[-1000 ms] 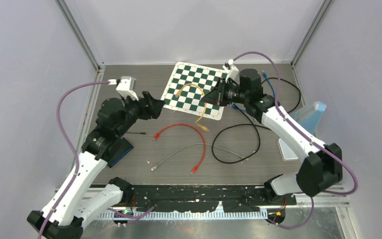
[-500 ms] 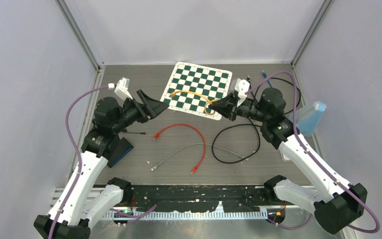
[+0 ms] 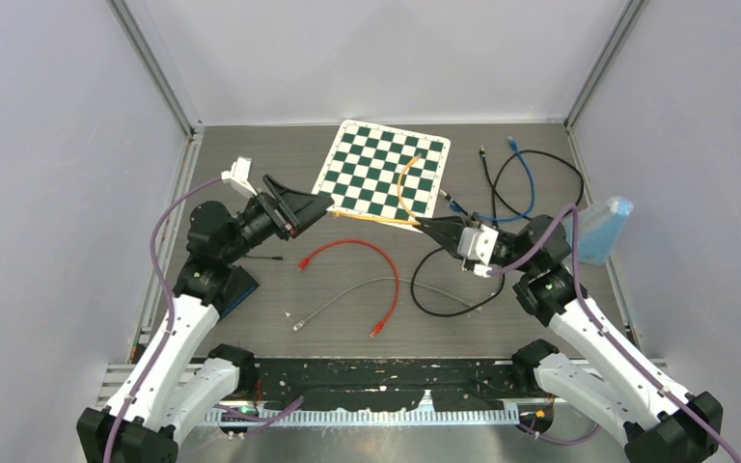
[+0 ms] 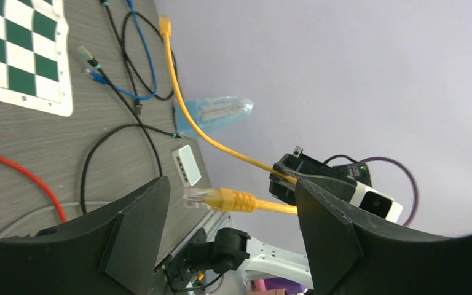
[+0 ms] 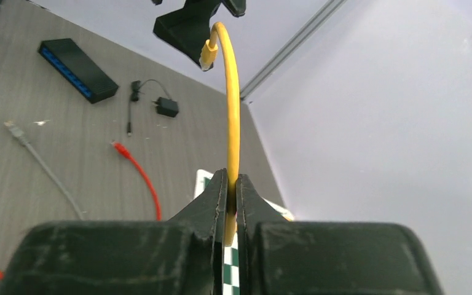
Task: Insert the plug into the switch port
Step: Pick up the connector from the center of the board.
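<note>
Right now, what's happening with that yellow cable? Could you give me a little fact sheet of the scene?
Right gripper: shut on the yellow cable, some way back from its end
Left gripper: open, fingers either side of the plug, not touching it
Switch: lying flat, no cable in it
Task stage: plug not yet inserted
Also lying about: red cable, grey cable, checkered mat

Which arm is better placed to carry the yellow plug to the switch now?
Left. The left gripper is open and brackets the yellow plug, and the switch lies on the left arm's side. The right gripper is shut on the yellow cable further back, only presenting the plug.
</note>
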`<state>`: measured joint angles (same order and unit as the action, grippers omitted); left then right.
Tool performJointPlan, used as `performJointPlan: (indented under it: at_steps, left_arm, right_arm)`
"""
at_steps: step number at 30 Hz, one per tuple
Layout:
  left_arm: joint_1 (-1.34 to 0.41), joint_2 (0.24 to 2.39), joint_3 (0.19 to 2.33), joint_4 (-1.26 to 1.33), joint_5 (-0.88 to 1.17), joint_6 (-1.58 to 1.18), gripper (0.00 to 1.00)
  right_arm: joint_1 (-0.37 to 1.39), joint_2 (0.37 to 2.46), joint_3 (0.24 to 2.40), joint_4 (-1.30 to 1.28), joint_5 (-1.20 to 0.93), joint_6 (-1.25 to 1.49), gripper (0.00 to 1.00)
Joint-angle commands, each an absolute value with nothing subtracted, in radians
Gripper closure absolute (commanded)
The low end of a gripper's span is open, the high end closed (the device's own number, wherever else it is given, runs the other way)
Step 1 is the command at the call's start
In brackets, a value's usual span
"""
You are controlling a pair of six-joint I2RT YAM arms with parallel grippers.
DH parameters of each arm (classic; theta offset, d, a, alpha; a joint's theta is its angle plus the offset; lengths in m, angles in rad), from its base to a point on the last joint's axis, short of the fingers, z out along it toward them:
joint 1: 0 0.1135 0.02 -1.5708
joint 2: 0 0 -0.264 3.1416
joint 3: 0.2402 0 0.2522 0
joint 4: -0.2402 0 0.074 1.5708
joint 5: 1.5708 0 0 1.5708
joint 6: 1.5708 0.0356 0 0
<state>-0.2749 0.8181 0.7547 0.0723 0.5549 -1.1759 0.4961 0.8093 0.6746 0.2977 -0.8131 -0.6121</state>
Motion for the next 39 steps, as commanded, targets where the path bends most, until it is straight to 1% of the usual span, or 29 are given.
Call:
performJointPlan:
  at_steps: [1, 4, 6, 9, 14, 17, 21, 28, 35, 36, 39]
  left_arm:
    - [-0.268, 0.842, 0.716, 0.383, 0.636, -1.336, 0.21]
    - [-0.269, 0.863, 0.687, 0.505, 0.642, -1.382, 0.19]
    - [-0.269, 0.876, 0.666, 0.614, 0.641, -1.432, 0.19]
    - [-0.268, 0.902, 0.649, 0.702, 0.644, -1.484, 0.19]
    - [-0.269, 0.925, 0.629, 0.75, 0.65, -1.51, 0.19]
    - [-0.269, 0.929, 0.615, 0.785, 0.637, -1.519, 0.17]
    - [-0.273, 0.935, 0.616, 0.827, 0.623, -1.546, 0.17]
    - [-0.299, 0.951, 0.592, 0.913, 0.571, -1.626, 0.22]
    - [-0.353, 0.991, 0.569, 0.978, 0.525, -1.665, 0.21]
    - [-0.355, 1.0, 0.562, 1.01, 0.516, -1.678, 0.22]
    - [-0.356, 1.023, 0.545, 1.116, 0.483, -1.718, 0.29]
  right_arm:
    - [0.506, 0.753, 0.598, 0.554, -0.733, -0.666, 0.95]
    - [0.506, 0.74, 0.582, 0.577, -0.723, -0.654, 0.95]
    - [0.506, 0.745, 0.581, 0.589, -0.728, -0.638, 0.95]
    - [0.506, 0.747, 0.567, 0.662, -0.714, -0.598, 0.95]
    - [0.506, 0.758, 0.55, 0.748, -0.674, -0.552, 0.95]
    - [0.506, 0.77, 0.548, 0.776, -0.687, -0.518, 0.95]
    - [0.508, 0.784, 0.535, 0.81, -0.692, -0.481, 0.95]
    - [0.516, 0.81, 0.501, 0.925, -0.662, -0.372, 0.95]
    - [0.529, 0.836, 0.452, 1.022, -0.583, -0.302, 0.95]
    - [0.529, 0.841, 0.447, 1.032, -0.584, -0.297, 0.95]
    - [0.532, 0.837, 0.427, 1.041, -0.587, -0.283, 0.95]
